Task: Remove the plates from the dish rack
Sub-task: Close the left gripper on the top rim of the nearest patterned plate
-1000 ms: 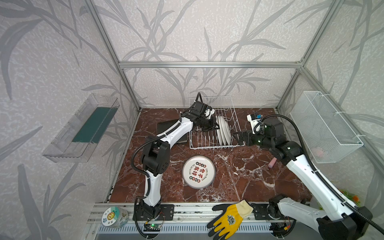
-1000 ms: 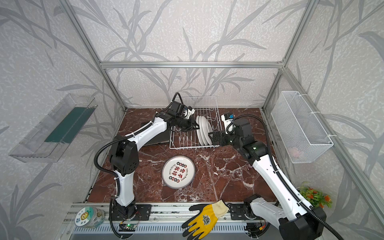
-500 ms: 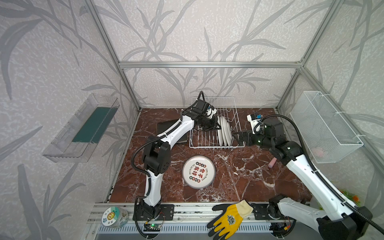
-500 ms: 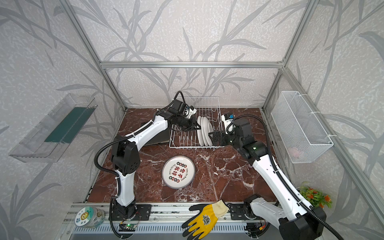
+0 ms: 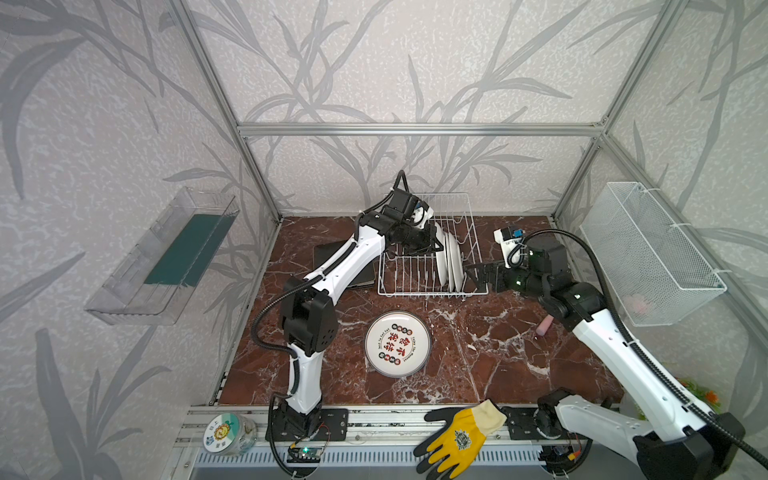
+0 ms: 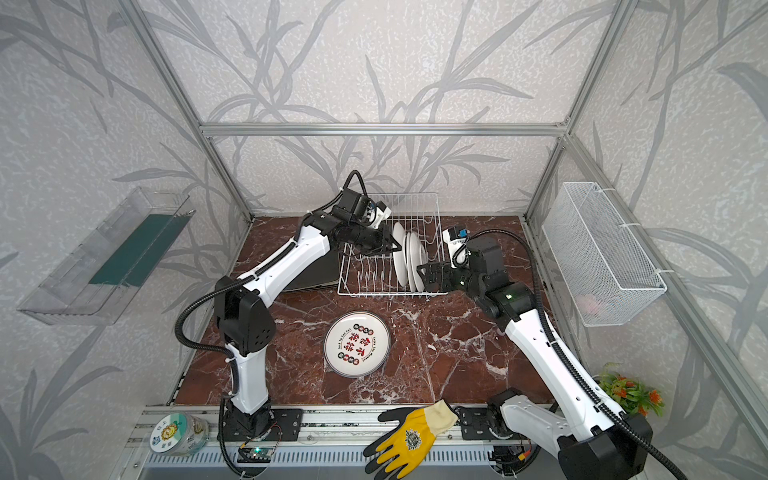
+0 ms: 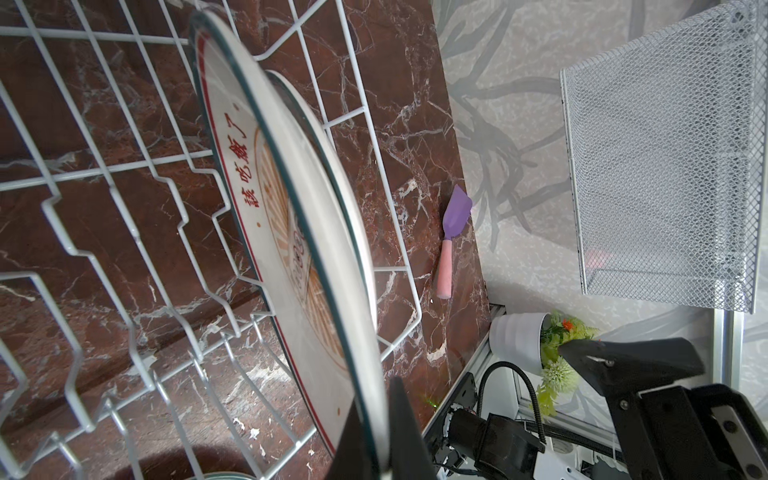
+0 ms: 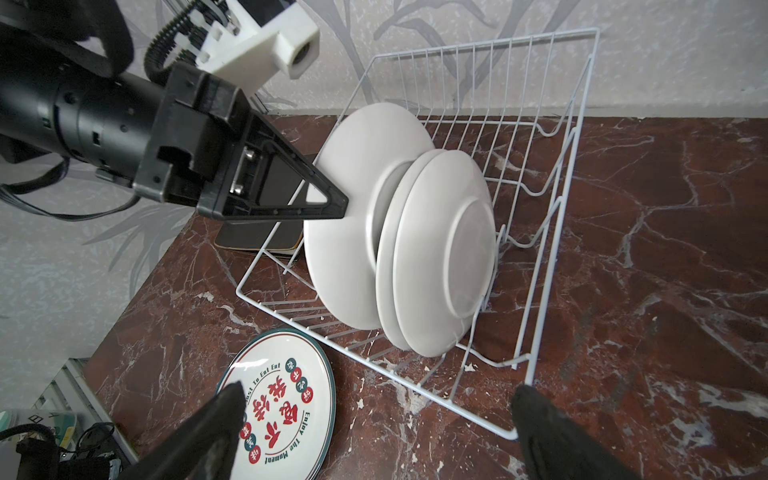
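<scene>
The white wire dish rack [image 5: 419, 286] [image 6: 374, 286] [image 8: 552, 232] [image 7: 108, 174] stands at the back of the marble table. Three round white plates stand on edge in it. My left gripper [image 5: 436, 247] [image 6: 395, 248] [image 7: 376, 424] [image 8: 341, 204] is shut on the rim of the leftmost plate [image 8: 345, 257] [image 7: 266, 183], which sits higher than the other two plates [image 8: 444, 253]. My right gripper [image 5: 477, 277] [image 6: 432, 276] [image 8: 376, 392] hangs open just right of the rack, holding nothing. Another round plate [image 5: 397, 343] [image 6: 356, 344] lies flat in front. Dark square plates [image 5: 332, 253] [image 8: 266, 239] lie stacked left of the rack.
A purple spatula with a pink handle [image 7: 451, 232] [image 5: 544, 326] lies at the table's right edge. A white mesh basket [image 5: 648, 253] hangs on the right wall, a clear tray [image 5: 166, 253] on the left. A yellow glove [image 5: 461, 436] lies on the front rail.
My left gripper has risen a little, shut on the leftmost plate's rim. The right arm has stayed where it was, jaws open.
</scene>
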Controlling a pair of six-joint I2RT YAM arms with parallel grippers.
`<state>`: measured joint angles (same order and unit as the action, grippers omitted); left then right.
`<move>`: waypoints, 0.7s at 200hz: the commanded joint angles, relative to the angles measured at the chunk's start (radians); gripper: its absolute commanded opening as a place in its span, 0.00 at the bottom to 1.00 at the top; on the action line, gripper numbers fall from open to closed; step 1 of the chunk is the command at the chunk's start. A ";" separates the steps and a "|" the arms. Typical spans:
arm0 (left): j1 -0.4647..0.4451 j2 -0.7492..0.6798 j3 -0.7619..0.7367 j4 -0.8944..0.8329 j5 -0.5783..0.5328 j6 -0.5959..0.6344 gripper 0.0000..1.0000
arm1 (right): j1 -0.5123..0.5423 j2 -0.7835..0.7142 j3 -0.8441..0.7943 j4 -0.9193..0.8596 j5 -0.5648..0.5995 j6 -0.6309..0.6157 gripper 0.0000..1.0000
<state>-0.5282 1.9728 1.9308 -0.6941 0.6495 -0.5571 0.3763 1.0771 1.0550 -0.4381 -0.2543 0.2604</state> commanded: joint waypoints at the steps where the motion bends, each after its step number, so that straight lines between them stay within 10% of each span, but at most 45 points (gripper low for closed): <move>1: 0.001 -0.086 0.048 -0.010 -0.046 0.013 0.00 | 0.006 -0.025 -0.009 0.020 -0.006 0.006 0.99; 140: 0.010 -0.235 0.076 -0.002 -0.193 -0.025 0.00 | 0.006 -0.054 0.000 0.020 0.002 0.006 0.99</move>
<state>-0.5217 1.8286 1.9610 -0.7284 0.5087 -0.5926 0.3763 1.0431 1.0512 -0.4332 -0.2539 0.2611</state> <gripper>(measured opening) 0.072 0.991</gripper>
